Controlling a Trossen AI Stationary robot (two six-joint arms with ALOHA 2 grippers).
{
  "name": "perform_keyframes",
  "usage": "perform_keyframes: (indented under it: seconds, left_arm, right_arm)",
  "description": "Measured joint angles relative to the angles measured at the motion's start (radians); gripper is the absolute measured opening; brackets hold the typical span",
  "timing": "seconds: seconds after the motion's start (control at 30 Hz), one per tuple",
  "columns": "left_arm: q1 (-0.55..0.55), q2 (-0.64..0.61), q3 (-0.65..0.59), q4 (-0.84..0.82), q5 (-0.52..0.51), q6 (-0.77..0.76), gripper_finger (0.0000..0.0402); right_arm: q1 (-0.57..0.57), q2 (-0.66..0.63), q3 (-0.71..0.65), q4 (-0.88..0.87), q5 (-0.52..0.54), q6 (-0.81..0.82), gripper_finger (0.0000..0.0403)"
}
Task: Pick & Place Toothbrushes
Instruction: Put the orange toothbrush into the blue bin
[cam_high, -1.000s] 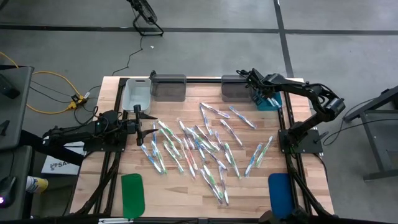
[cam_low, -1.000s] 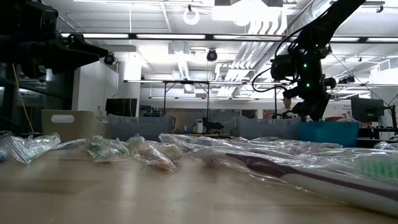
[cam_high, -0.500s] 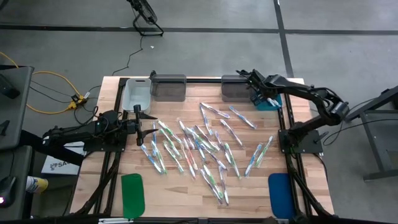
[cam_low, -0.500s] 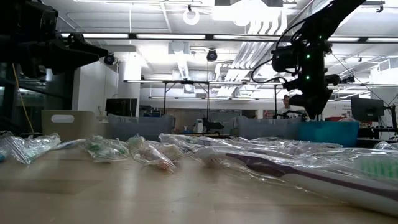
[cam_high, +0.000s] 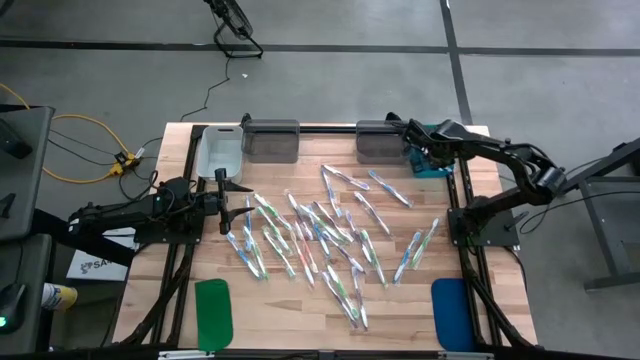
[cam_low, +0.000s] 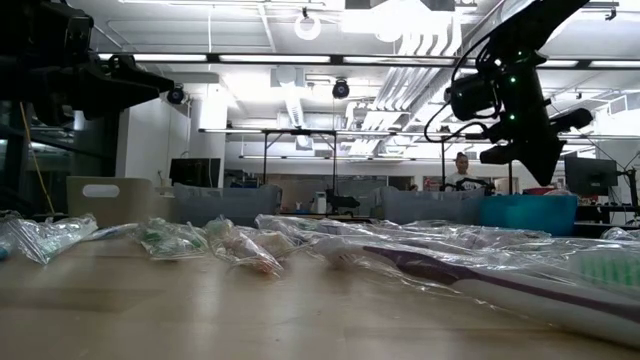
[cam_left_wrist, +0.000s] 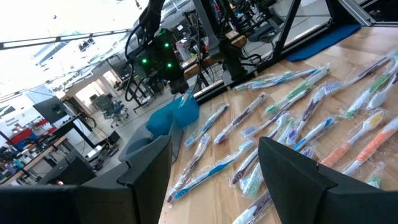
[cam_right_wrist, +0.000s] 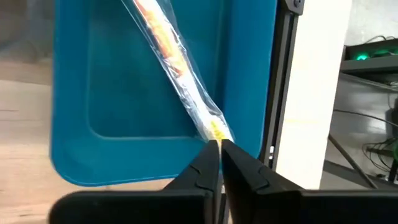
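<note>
While the left gripper (cam_left_wrist: 214, 165) waits wide open, empty, the right gripper (cam_right_wrist: 217, 151) is shut and empty over a wrapped toothbrush (cam_right_wrist: 177, 71) in the blue bin (cam_right_wrist: 242, 68) at the tabletop's far edge.

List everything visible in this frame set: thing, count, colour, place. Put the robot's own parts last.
Toothbrushes: roughly thirty, clear-wrapped with green, blue or pink accents, scattered over mid table.
Orange toothbrush: one, wrapped, lying in the blue bin.
Blue bin: one, far edge of the table, right side.
Grey bins: two, dark grey, far edge.
Pale bin: one, light grey, far left.
Green pad: one, near left edge.
Blue pad: one, near right edge.
Table: one, light wood.
Person: one, in the room behind the table.
Left claw: open, over the table's left side.
Right claw: shut, over the blue bin, by the orange toothbrush's end.
</note>
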Motion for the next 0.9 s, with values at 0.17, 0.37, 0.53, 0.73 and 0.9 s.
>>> perform_keyframes:
  seconds: [0.17,0.37,0.53,0.73,0.9]
  left_arm:
    - [0.0,0.0,0.0,0.0,0.0,0.0,0.0232]
    - [0.0,0.0,0.0,0.0,0.0,0.0,0.0232]
    - [0.0,0.0,0.0,0.0,0.0,0.0,0.0232]
    - [0.0,0.0,0.0,0.0,0.0,0.0,0.0232]
    - [0.0,0.0,0.0,0.0,0.0,0.0,0.0232]
  right_arm:
    - [-0.001,0.001,-0.017,0.002,0.012,0.035,0.0003]
    - [-0.001,0.002,-0.102,0.042,0.031,0.05,0.0003]
    - [-0.001,0.001,-0.112,0.05,0.09,0.058,0.0003]
    - [-0.001,-0.01,-0.112,0.077,0.087,0.044,0.0003]
    - [-0.001,-0.055,-0.112,0.094,0.072,0.039,0.0003]
